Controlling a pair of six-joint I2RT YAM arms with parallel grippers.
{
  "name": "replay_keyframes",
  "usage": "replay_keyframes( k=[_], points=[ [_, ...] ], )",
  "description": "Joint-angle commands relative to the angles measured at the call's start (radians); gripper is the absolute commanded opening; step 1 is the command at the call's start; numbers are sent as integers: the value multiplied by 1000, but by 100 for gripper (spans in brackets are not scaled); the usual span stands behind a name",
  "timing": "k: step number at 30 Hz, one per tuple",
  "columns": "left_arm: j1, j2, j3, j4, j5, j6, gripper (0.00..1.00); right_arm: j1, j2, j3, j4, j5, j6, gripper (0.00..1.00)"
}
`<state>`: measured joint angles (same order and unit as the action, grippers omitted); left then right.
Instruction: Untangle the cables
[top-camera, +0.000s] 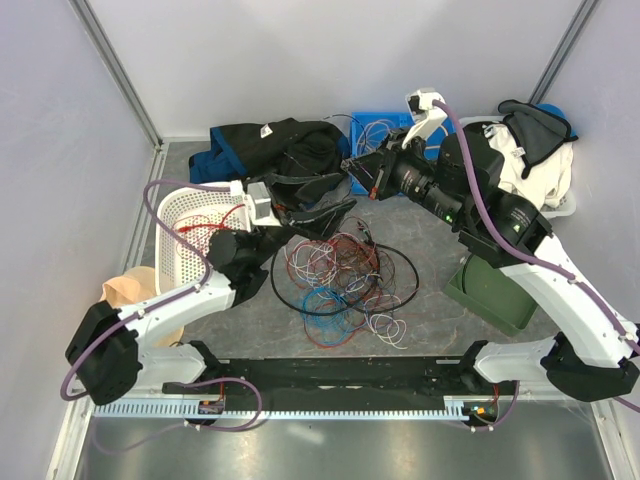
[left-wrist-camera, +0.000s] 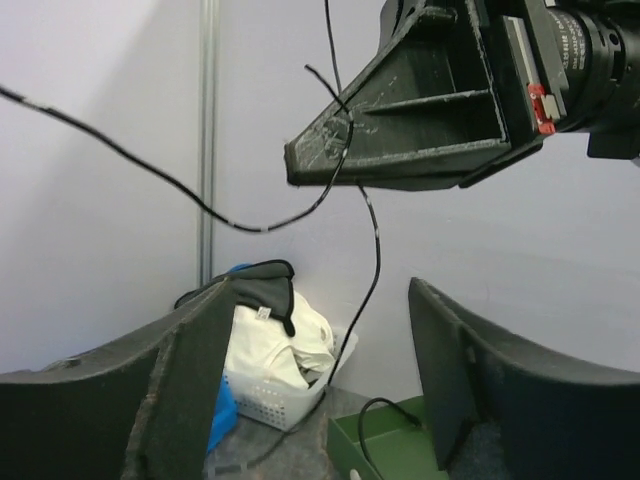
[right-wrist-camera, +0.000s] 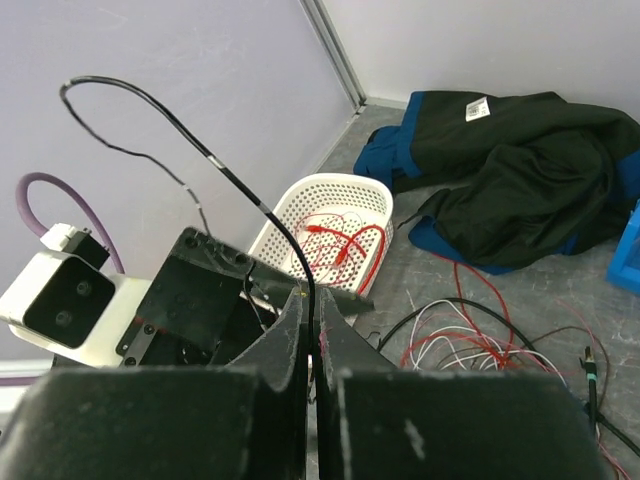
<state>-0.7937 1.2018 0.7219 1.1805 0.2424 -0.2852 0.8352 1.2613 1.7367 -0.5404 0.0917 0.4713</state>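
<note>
Cable (right-wrist-camera: 216, 161), thin and black, in right pincer (right-wrist-camera: 312, 312).

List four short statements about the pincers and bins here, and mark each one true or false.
1. The right pincer is shut on a black cable. True.
2. The left pincer is clamped on a red wire. False: its jaws stand apart and are closed on nothing.
3. The white basket has red wires lying in it. True.
4. The green bin sits on the left side. False: seen from above, it is on the right.
</note>
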Motion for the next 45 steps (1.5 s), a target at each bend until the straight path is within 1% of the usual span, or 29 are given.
replay_keyframes(
  k=[1, 2, 3, 5, 6, 7, 8, 9, 10, 12, 13, 14, 15, 16, 17, 18, 19, 20, 21, 22, 25, 29, 34, 38, 45],
  points=[
    [-2, 44, 89, -30, 61, 78, 59, 2, -19, -5, -1, -9, 9, 0],
    [-2, 47, 90, -47, 55, 83, 52, 1, -20, -5, -3, -6, 6, 0],
    [-2, 45, 86, -53, 48, 90, 39, -1, -23, -9, -6, 0, 3, 0],
    [-2, 41, 80, -73, 20, 104, 25, 1, -28, -14, -6, 5, 1, 0],
    [-2, 30, 85, -131, 8, 104, 7, 1, -34, -22, -4, 8, -5, 0],
    [-2, 18, 105, -177, -30, 101, 2, 1, -40, -29, -3, 25, -10, 5],
    [-2, 7, 120, -230, -61, 92, 2, -1, -45, -37, -4, 32, -16, 18],
    [2, -19, 141, -383, -90, 78, 2, 1, -65, -57, -3, 49, -32, 40],
    [4, -33, 204, -469, -150, 52, 2, 1, -80, -72, -4, 89, -42, 48],
    [19, -48, 287, -666, -202, 23, 2, 1, -132, -135, 0, 146, -60, 61],
    [25, -53, 382, -843, -239, -4, 2, 1, -155, -161, 3, 170, -80, 63],
    [33, -50, 430, -916, -238, -18, 2, 1, -180, -193, 13, 221, -89, 64],
    [45, -48, 476, -976, -264, -41, 2, 1, -233, -265, 40, 239, -97, 66],
    [51, -35, 564, -1084, -250, -54, 2, 2, -259, -307, 59, 258, -109, 66],
    [57, -28, 605, -1122, -246, -66, 2, 1, -290, -350, 80, 272, -114, 66],
    [65, -24, 641, -1159, -220, -86, 2, 2, -342, -432, 126, 270, -115, 67],
    [67, -15, 707, -1174, -191, -97, 2, 1, -367, -474, 152, 263, -117, 67],
    [68, -1, 740, -1238, -178, -109, 2, 1, -390, -515, 177, 252, -114, 67],
    [70, 7, 769, -1255, -167, -121, 2, 2, -426, -589, 227, 211, -111, 67],
    [70, 15, 824, -1271, -137, -141, 2, 2, -439, -623, 253, 188, -108, 67],
    [70, 48, 902, -1308, -74, -181, 2, 1, -476, -723, 347, 122, -88, 67],
    [70, 79, 948, -1323, 0, -223, 2, 1, -494, -766, 445, 83, -88, 67],
    [70, 100, 959, -1343, 80, -262, 2, 1, -502, -763, 608, 45, -102, 67],
    [70, 107, 950, -1358, 92, -276, 2, 1, -476, -767, 746, 5, -102, 66],
    [70, 116, 939, -1360, 106, -287, 2, 2, -366, -763, 861, -36, -99, 66]
  ],
)
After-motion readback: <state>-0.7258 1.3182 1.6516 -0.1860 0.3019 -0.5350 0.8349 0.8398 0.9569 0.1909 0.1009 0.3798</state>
